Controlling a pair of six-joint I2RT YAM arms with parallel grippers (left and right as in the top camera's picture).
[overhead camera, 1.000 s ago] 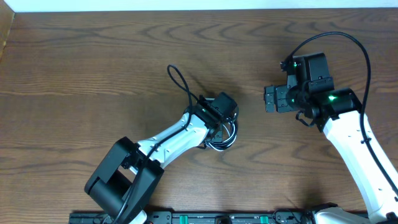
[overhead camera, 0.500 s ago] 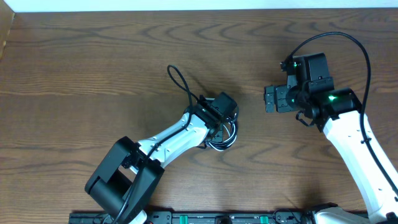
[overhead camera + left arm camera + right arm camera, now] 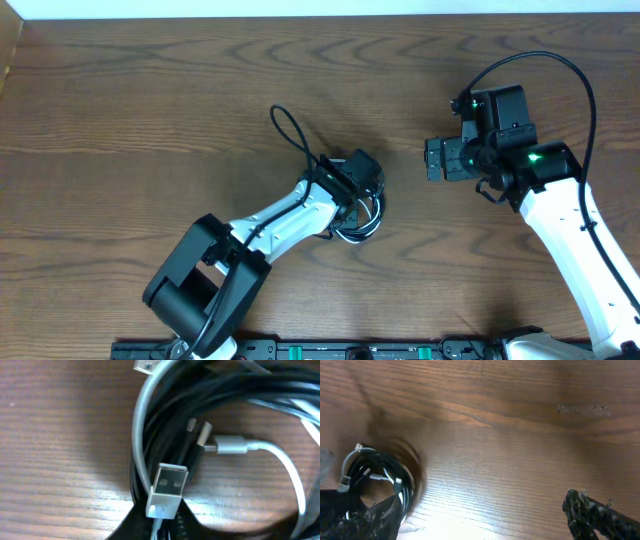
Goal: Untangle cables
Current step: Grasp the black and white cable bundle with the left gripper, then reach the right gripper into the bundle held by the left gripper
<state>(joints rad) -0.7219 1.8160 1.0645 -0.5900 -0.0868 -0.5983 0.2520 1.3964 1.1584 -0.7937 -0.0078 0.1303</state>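
Untangling at the desk (image 3: 150, 120): the cables (image 3: 165, 415) lie in a tight coil near the middle of the wood, under the tip of the left hand (image 3: 362, 198). From overhead the arm covers most of the heap. Only its lower rim shows. The left hand is closed down in the coil. The wrist view cuts off its fingers at the bottom edge, where dark strands crowd together, so it cannot be told whether any strand is pinched. Close up, the bundle is mostly glossy black cord with a pale silver-white cord curving round its left side. A flat silver plug (image 3: 167, 491) faces the lens, its end open. A smaller silver connector (image 3: 231, 446) on a white lead lies just to its right, with two slim plug tips beside it. The right hand (image 3: 430, 159) hangs spread wide and holding nothing, well apart from the heap. In its own view the cables are a small, soft blur at the lower left.
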